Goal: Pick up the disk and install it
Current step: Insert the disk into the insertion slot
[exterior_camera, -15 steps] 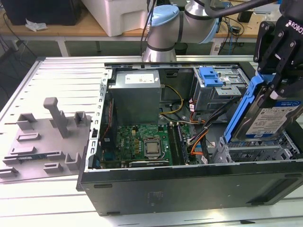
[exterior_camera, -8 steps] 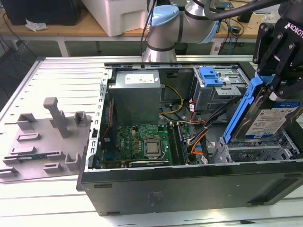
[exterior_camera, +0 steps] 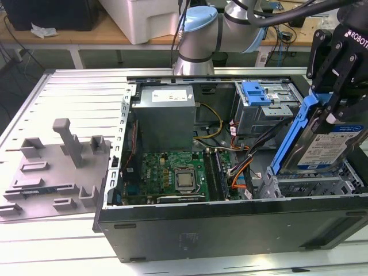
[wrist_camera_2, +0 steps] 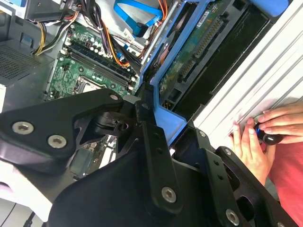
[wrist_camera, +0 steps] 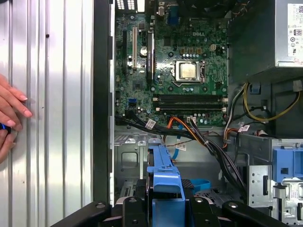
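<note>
Pickup part looks done: the gripper [exterior_camera: 329,115] has its fingers [exterior_camera: 340,92] clenched on the disk [exterior_camera: 332,148] — it's hanging tilted over the drive bay [exterior_camera: 310,185] at the exterior view's right of the open case [exterior_camera: 230,227], not seated yet.

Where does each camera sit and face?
Exterior view: off the arm, looking down into the open computer case; arm and gripper hold the disk.
Second wrist view: on the wrist, facing the disk's circuit-board face; gripper links show.
First wrist view: on the wrist, facing the motherboard; gripper shows.
Both wrist views share a person's hand.
</note>
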Controlling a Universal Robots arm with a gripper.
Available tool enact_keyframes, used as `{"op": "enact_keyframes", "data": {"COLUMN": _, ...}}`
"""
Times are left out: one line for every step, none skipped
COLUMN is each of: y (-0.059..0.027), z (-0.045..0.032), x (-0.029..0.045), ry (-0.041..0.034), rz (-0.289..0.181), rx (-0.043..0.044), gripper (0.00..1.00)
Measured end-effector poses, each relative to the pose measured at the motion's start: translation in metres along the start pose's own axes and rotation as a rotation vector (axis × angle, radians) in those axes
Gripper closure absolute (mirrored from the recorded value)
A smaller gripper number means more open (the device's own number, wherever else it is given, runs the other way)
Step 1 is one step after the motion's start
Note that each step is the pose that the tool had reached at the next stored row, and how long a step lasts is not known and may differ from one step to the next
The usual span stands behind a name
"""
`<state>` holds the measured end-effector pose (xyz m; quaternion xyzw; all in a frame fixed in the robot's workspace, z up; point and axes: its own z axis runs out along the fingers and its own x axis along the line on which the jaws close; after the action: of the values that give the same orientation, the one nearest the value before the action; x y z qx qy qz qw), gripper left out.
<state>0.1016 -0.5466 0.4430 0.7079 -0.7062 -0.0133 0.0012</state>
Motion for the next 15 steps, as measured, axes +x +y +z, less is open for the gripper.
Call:
{"op": "enact_keyframes", "data": {"y": 0.0000, "z": 0.0005, "x": 0.0000, "ry": 0.0000, "rz": 0.000, "rx": 0.0000, "gripper": 0.63}}
{"op": "enact_keyframes", "data": {"y": 0.0000, "z": 0.0018, "x": 0.0000, "ry": 0.0003, "rz": 0.000, "rx": 0.0000, "gripper": 0.63}}
{"op": "enact_keyframes", "data": {"y": 0.0000, "z": 0.0030, "x": 0.0001, "ry": 0.0003, "rz": 0.000, "rx": 0.0000, "gripper": 0.63}}
{"op": "enact_keyframes", "data": {"y": -0.0001, "z": 0.0040, "x": 0.0001, "ry": -0.0001, "rz": 0.000, "rx": 0.0001, "gripper": 0.63}}
{"op": "enact_keyframes", "data": {"y": -0.0001, "z": 0.0043, "x": 0.0001, "ry": 0.0001, "rz": 0.000, "rx": 0.0000, "gripper": 0.63}}
{"op": "enact_keyframes", "data": {"y": -0.0001, "z": 0.0044, "x": 0.0001, "ry": 0.0001, "rz": 0.000, "rx": 0.0000, "gripper": 0.63}}
{"op": "enact_keyframes", "data": {"y": -0.0001, "z": 0.0044, "x": 0.0001, "ry": 0.0001, "rz": 0.000, "rx": 0.0000, "gripper": 0.63}}
{"op": "enact_keyframes", "data": {"y": -0.0001, "z": 0.0045, "x": 0.0001, "ry": 0.0001, "rz": 0.000, "rx": 0.0000, "gripper": 0.63}}
{"op": "enact_keyframes", "data": {"y": -0.0001, "z": 0.0045, "x": 0.0001, "ry": 0.0001, "rz": 0.000, "rx": 0.0000, "gripper": 0.63}}
{"op": "enact_keyframes", "data": {"y": -0.0001, "z": 0.0046, "x": 0.0001, "ry": 0.0001, "rz": 0.000, "rx": 0.0000, "gripper": 0.63}}
{"op": "enact_keyframes", "data": {"y": -0.0001, "z": 0.0046, "x": 0.0001, "ry": 0.0001, "rz": 0.000, "rx": -0.0001, "gripper": 0.63}}
{"op": "enact_keyframes", "data": {"y": -0.0001, "z": 0.0047, "x": 0.0001, "ry": 0.0001, "rz": 0.000, "rx": 0.0000, "gripper": 0.63}}
{"op": "enact_keyframes", "data": {"y": -0.0001, "z": 0.0048, "x": 0.0001, "ry": 0.0000, "rz": 0.000, "rx": 0.0000, "gripper": 0.63}}
{"op": "enact_keyframes", "data": {"y": -0.0001, "z": 0.0049, "x": 0.0001, "ry": 0.0000, "rz": 0.000, "rx": 0.0000, "gripper": 0.63}}
{"op": "enact_keyframes", "data": {"y": -0.0001, "z": 0.0051, "x": 0.0001, "ry": 0.0000, "rz": 0.000, "rx": 0.0000, "gripper": 0.63}}
